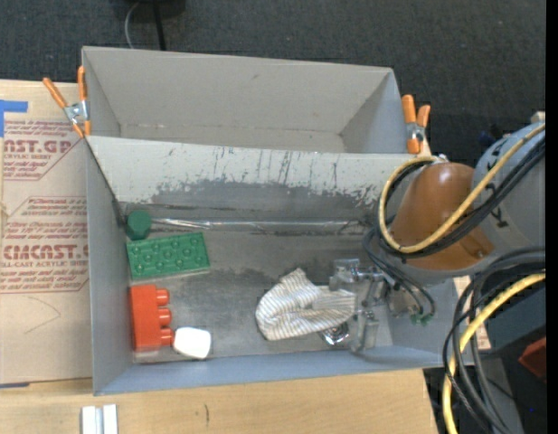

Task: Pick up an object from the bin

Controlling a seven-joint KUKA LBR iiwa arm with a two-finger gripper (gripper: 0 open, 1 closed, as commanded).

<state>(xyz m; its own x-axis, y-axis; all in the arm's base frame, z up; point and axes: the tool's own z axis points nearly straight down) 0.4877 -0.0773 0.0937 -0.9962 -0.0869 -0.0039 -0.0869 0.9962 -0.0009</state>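
We are looking down into the grey metal bin (pixel 242 93). The arm (pixel 518 197) is reaching in from the right, with its orange-brown wrist cover (pixel 437 215) hanging over the bin's right wall and yellow-and-black cables (pixel 403 181) looping around it.

The pincer (pixel 342 306) is sitting low in the near right corner, close to the floor. We are reading its fingers as spread wide, one finger (pixel 345 273) above and one below, with the right end of a crumpled white-and-grey striped cloth (pixel 295 311) lying in the gap between them. The metal is not pressing in on the fabric from both sides, so we are not calling it a grip. The cloth is resting on the bin floor, right of centre and toward the near wall, bunched into a loose wad.

The other pieces are lying well apart from it along the left wall:
- a small dark green cylinder (pixel 138 222), farthest back
- a flat green studded brick (pixel 167 257) just in front of it
- an orange building block (pixel 148 317) in the near left corner
- a small white piece (pixel 192 342) touching the orange block's right side
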